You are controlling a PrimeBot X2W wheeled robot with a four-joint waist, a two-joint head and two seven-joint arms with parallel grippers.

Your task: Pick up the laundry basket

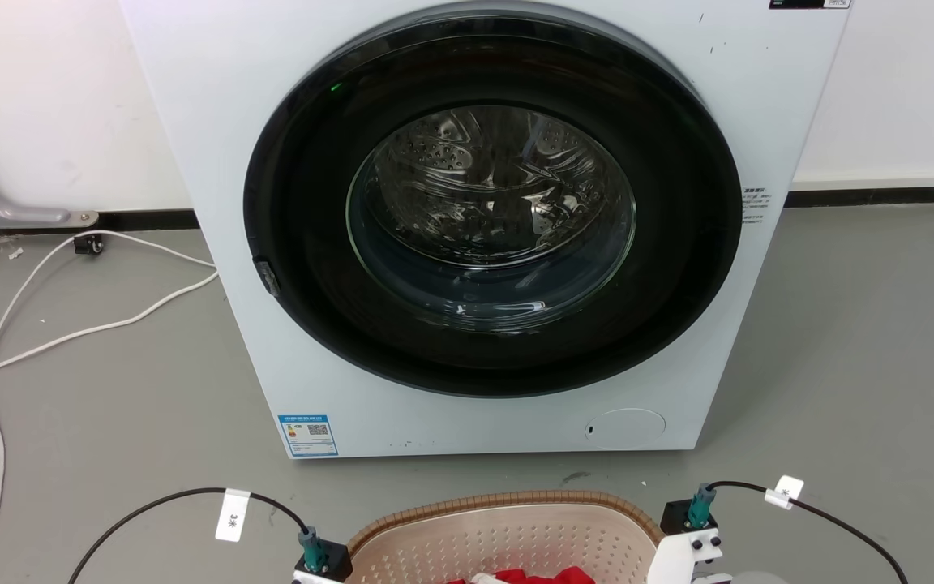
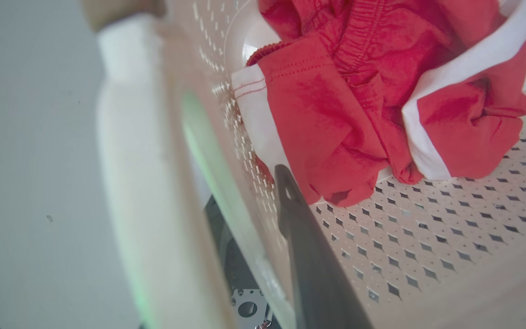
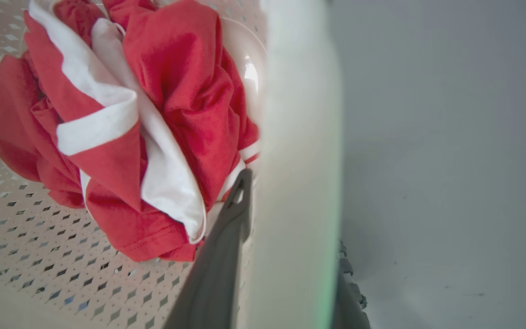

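White side handles (image 2: pixel 126 137) of the cream perforated plastic laundry basket (image 1: pixel 507 535) are pinched by the left gripper (image 2: pixel 249 192) and right gripper (image 3: pixel 290 210), its long axis spanned between them.

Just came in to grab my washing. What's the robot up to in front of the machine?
The robot is set to lift the laundry basket, which holds red and white clothes and is right before the closed washing machine. Its left gripper and right gripper each straddle a side of the basket, one finger inside the wall and one outside. Whether they are clamped tight, or the basket is off the floor, cannot be told.
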